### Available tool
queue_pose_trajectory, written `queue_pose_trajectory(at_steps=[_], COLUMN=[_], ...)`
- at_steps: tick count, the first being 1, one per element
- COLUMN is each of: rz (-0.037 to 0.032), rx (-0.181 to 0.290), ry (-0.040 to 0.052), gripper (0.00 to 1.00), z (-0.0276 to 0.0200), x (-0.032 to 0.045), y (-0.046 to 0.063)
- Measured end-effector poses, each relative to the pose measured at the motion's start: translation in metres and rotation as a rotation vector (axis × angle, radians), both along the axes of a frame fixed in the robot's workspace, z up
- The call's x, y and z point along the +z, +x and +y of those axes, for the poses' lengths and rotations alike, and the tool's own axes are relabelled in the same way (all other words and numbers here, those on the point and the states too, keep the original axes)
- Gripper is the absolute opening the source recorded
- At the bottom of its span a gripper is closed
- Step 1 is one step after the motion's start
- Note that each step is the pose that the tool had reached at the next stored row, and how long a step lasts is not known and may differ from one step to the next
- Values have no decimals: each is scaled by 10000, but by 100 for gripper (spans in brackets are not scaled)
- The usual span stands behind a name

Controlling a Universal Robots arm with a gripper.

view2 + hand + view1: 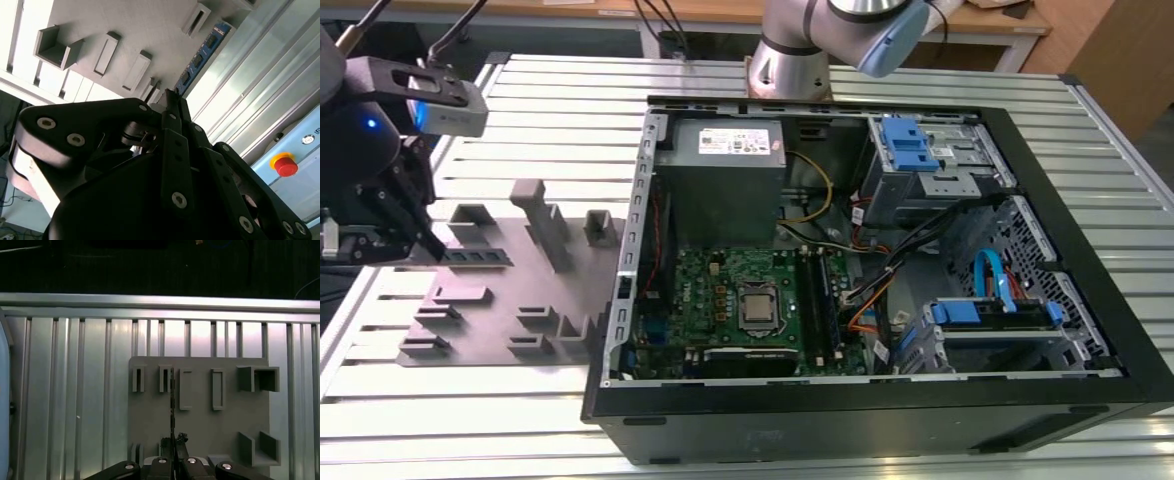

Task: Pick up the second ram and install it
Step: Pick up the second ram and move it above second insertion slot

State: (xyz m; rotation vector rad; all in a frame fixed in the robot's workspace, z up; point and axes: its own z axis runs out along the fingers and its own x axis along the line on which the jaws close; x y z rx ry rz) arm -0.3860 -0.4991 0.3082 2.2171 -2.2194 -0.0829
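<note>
Claw: the gripper [434, 245] is over the exterior view's left part of the table, and its fingers are clenched on the near end of the second ram [478, 256].
Claw in the wrist views: the two dark fingers come together at the gripper [172, 95] [173, 440], and the board goes out from between them.
Second ram: in the second wrist view the second ram [202, 52] shows its blue-green side with a row of black chips; in the first wrist view the second ram [172, 400] is seen from its edge, as a thin dark line.
Place of the ram: it is held with its long edge down above the grey fixture plate [507, 300], just beside one of the narrow slot blocks. It is already lifted off the plate.
Fixture plate: it lies flat on the metal table [560, 90] and carries several grey blocks.
Computer case: the open computer case [881, 420] lies well apart from the claw, toward the exterior view's right, with the green motherboard [707, 290] inside.
Arm base: the arm base [790, 60] stands behind the case.
</note>
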Motion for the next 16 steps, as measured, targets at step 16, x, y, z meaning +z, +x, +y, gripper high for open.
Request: queue_pose_trajectory(at_steps=[16], rz=[1], rx=[0], ry=[0], gripper=[11], z=[0], x=[199], y=[0])
